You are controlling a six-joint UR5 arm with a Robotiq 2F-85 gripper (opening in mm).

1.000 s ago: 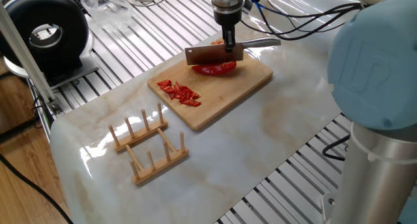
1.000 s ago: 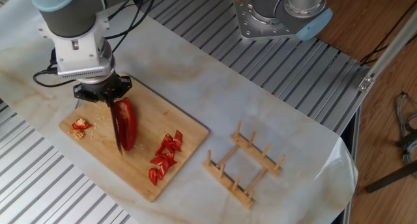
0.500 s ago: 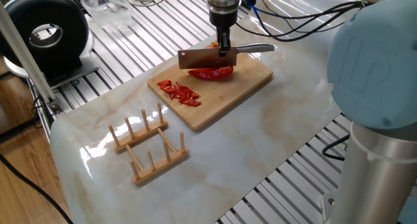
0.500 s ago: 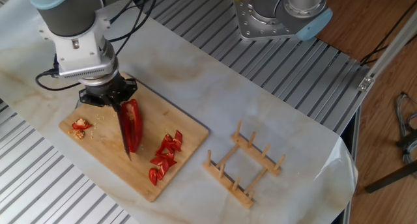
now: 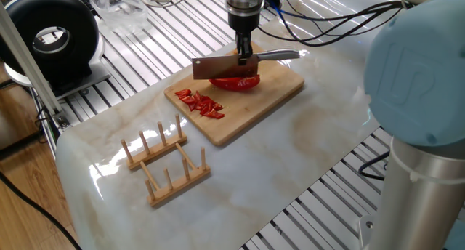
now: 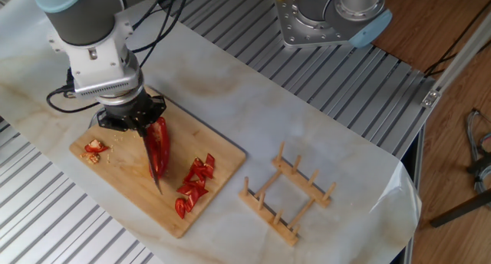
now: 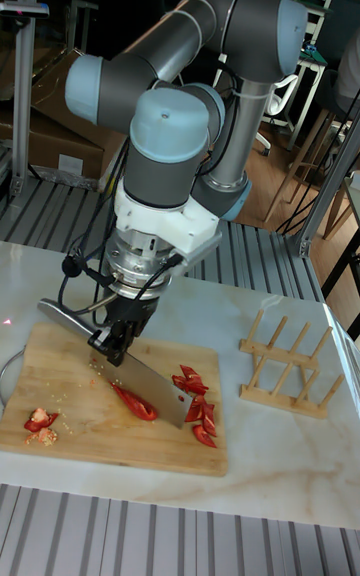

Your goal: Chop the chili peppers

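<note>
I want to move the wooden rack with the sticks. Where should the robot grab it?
Probably one long base rail of the wooden rack, gripped from straight above between two pegs. The rack lies flat on the table with its pegs pointing up, so a side approach would likely bump them.

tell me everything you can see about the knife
The knife is a cleaver with a broad rectangular steel blade and a metal-looking handle. The gripper is shut on it where blade meets handle. It hangs edge-down above the cutting board, over the uncut chili half; whether the edge touches the chili cannot be told. In the tall view the blade slopes down toward the cut pieces.
</note>
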